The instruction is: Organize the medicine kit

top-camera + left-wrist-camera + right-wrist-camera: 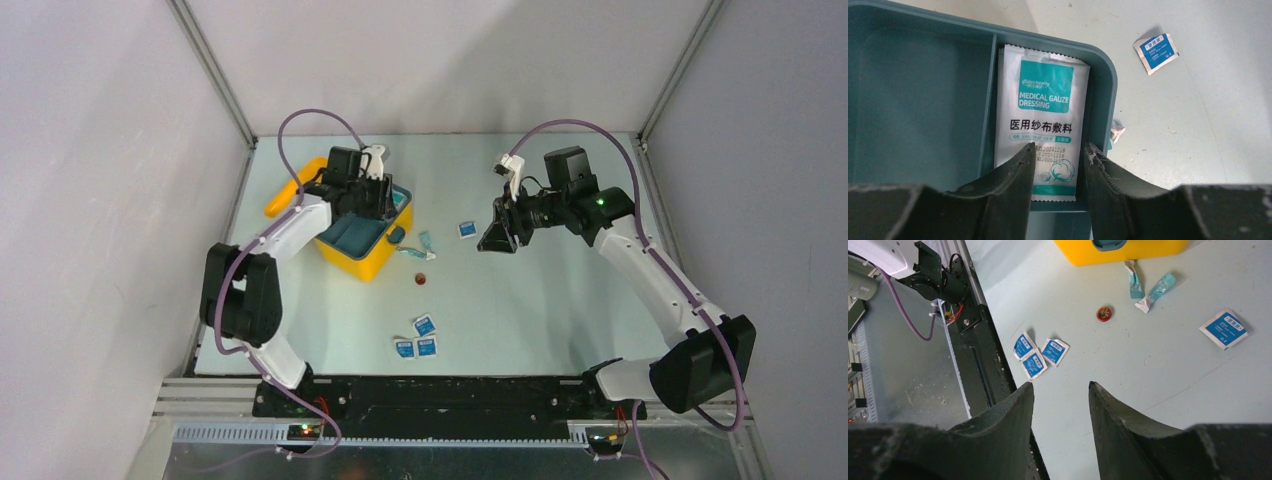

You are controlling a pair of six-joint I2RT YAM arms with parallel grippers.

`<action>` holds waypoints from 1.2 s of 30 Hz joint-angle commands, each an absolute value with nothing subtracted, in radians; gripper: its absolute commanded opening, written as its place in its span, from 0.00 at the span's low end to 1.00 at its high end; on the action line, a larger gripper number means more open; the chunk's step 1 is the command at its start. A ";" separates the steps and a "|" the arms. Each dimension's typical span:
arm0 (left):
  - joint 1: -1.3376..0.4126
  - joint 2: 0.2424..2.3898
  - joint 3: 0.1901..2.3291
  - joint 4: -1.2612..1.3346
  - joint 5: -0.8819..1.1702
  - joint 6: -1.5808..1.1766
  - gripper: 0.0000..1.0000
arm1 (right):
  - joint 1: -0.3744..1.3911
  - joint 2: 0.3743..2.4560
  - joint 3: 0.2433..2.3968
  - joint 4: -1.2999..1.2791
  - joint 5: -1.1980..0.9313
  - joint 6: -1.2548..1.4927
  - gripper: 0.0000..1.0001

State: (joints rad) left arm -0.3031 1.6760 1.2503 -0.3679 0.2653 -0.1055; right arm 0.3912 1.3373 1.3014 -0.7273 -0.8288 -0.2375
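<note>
The yellow medicine kit (366, 262) stands open at the back left, with its lid (284, 196) swung back and a dark teal divided tray (354, 236) inside. My left gripper (378, 203) hovers over the tray, open and empty. In the left wrist view its jaws (1059, 149) straddle the lower end of a white medical gauze dressing packet (1044, 107), which lies flat in a narrow compartment of the tray (918, 100). My right gripper (497, 236) is open and empty above the table's middle; it also shows in the right wrist view (1060, 386). The kit's yellow front (1148, 250) and latch (1108, 244) show there too.
One blue packet (467, 229) lies right of the kit. Three blue packets (1034, 365) cluster near the front edge (424, 324). Two teal sachets (1158, 290) and a small red round thing (1104, 314) lie just in front of the kit. Walls enclose the table.
</note>
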 commanded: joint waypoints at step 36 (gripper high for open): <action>-0.003 0.917 0.972 -0.360 0.257 -0.144 0.99 | 0.612 1.933 1.588 -0.558 -0.334 -0.056 0.43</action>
